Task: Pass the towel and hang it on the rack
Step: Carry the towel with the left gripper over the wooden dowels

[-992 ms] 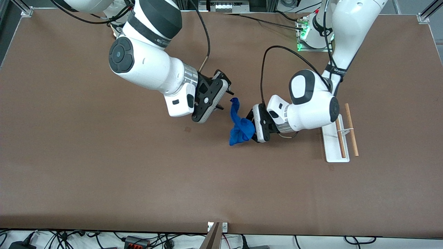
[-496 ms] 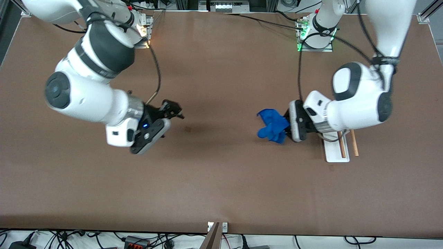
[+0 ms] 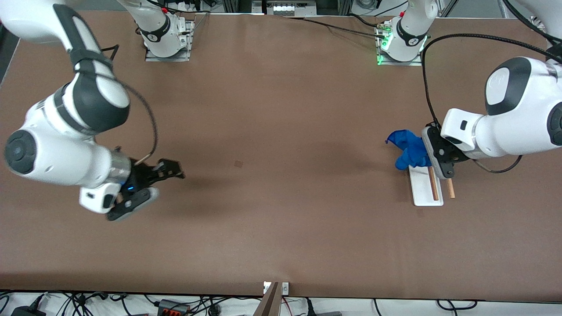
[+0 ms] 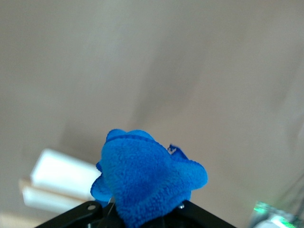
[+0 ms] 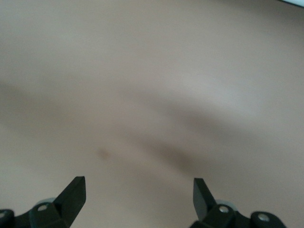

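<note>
At the right edge of the front view, the left gripper (image 3: 428, 153) is clamping the bunched blue towel (image 3: 408, 148) and hanging over the rack (image 3: 421, 186), whose white base and two wooden rods are sitting on the brown table (image 3: 281, 210) at middle right of the frame. In the left wrist view the towel (image 4: 147, 183) is filling the lower middle. At lower left of the front view, the right gripper (image 3: 173, 171) is hovering over bare table, its fingers (image 5: 73, 192) spread wide and holding nothing.
</note>
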Robot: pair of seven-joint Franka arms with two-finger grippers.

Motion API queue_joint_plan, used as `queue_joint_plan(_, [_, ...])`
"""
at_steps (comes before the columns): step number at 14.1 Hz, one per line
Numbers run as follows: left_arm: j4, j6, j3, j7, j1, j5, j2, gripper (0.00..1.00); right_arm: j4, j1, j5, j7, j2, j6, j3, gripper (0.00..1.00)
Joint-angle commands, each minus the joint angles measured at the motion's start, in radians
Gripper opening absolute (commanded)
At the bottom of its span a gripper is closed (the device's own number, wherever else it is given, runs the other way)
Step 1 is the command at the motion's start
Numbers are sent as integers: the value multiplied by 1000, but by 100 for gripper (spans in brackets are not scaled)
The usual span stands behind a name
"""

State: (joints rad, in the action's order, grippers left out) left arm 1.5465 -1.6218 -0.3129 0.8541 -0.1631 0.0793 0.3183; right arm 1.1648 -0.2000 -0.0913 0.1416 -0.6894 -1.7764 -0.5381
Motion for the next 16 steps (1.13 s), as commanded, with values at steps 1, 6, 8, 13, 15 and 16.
queue_joint_plan(1, [-16, 83, -8, -368, -1, -87, -34, 0, 52, -87, -100, -19, 37, 58, 24, 100])
queue_joint_plan(6, [-19, 132, -12, -651, -59, -46, -5, 0, 49, -137, -136, -263, 131, 252, 32, 100])
queue_joint_plan(8, [-22, 131, -18, -780, -61, -3, 27, 0, 41, -199, -131, -246, 162, 253, 32, 100])
queue_joint_plan(13, [20, 30, -9, -790, -102, 33, 87, 0, 24, -215, -131, -273, 266, 252, 88, 100])
queue_joint_plan(15, [17, 16, -9, -764, -108, -39, 100, 0, 22, -66, -110, -264, 287, 250, 261, 100])
queue_joint_plan(16, [17, 11, -9, -726, -124, -53, 102, 0, 22, -12, -73, -258, 295, 252, 342, 100])
